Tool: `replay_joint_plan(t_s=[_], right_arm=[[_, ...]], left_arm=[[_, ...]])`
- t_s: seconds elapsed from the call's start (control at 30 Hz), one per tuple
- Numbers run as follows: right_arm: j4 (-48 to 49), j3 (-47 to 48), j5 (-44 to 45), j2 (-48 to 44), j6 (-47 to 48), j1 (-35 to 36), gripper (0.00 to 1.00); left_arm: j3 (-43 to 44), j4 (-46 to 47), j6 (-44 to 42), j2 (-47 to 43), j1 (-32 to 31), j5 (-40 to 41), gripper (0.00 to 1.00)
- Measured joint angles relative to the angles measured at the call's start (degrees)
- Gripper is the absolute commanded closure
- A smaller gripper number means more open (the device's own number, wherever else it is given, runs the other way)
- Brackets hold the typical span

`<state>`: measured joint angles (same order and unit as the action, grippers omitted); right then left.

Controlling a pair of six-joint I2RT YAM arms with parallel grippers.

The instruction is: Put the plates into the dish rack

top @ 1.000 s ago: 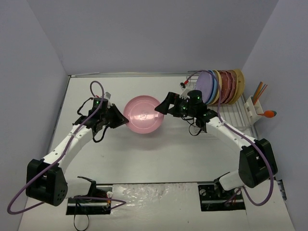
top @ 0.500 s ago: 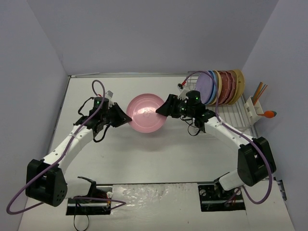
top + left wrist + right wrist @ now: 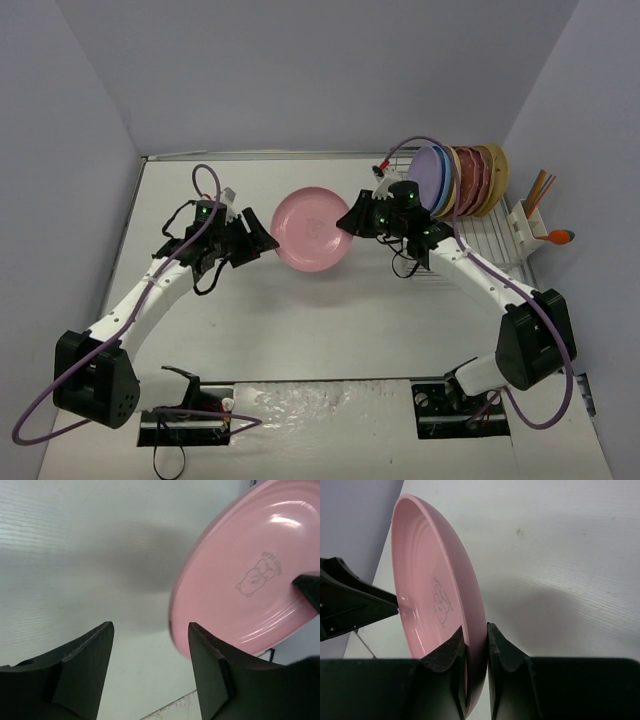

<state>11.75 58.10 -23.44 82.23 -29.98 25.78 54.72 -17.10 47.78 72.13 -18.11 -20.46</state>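
A pink plate (image 3: pixel 312 228) hangs tilted on edge above the table, between the two arms. My right gripper (image 3: pixel 350 222) is shut on its right rim; in the right wrist view both fingers pinch the pink plate (image 3: pixel 440 580) at the right gripper (image 3: pixel 475 630). My left gripper (image 3: pixel 266 242) stands open at the plate's left edge. In the left wrist view the pink plate (image 3: pixel 250 575) has its rim just by the right finger of the left gripper (image 3: pixel 150 627), not clamped. The dish rack (image 3: pixel 482 238) at the right holds several upright plates, with a lilac plate (image 3: pixel 430 180) nearest.
A white utensil caddy (image 3: pixel 528 225) with sticks and an orange-handled tool (image 3: pixel 562 237) sits on the rack's right side. Grey walls enclose the white table (image 3: pixel 300 320) on three sides. Purple cables loop over both arms.
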Motion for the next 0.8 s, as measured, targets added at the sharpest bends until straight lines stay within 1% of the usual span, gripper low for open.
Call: replay_joint_plan(t_s=[0.1, 0.13, 0.2, 0.37, 0.5, 0.67, 0.8], right_arm=[[-2.94, 2.54, 4.08, -0.71, 2.82, -0.56, 1.0], [-4.35, 3.73, 6.0, -0.91, 4.11, -0.77, 1.0], [-8.0, 7.22, 11.91, -1.06, 7.41, -1.14, 1.0], [-12.69, 15.88, 29.83, -1.08, 16.26, -2.36, 1.0], [-14.94, 22.02, 44.08, 0.09, 23.4, -4.71, 1.0], [-14.83, 28.49, 55.08, 5.81, 30.85, -8.49, 1.0], [-13.79, 29.6, 59.34, 11.4, 35.06, -9.63, 1.0]], left_arm=[[2.06, -3.79, -2.24, -0.11, 0.0, 3.81, 0.1], [2.87, -5.29, -3.22, -0.23, -0.01, 5.62, 0.06], [4.27, -8.46, -5.79, -0.92, 0.04, 10.11, 0.03], [5.29, -15.69, -12.01, -5.18, 1.15, 21.53, 0.03], [5.13, -19.76, -17.91, -10.33, 4.45, 28.57, 0.03], [1.81, -20.43, -23.48, -16.84, 9.43, 33.06, 0.03], [-2.02, -20.34, -25.66, -19.3, 9.88, 34.36, 0.03]])
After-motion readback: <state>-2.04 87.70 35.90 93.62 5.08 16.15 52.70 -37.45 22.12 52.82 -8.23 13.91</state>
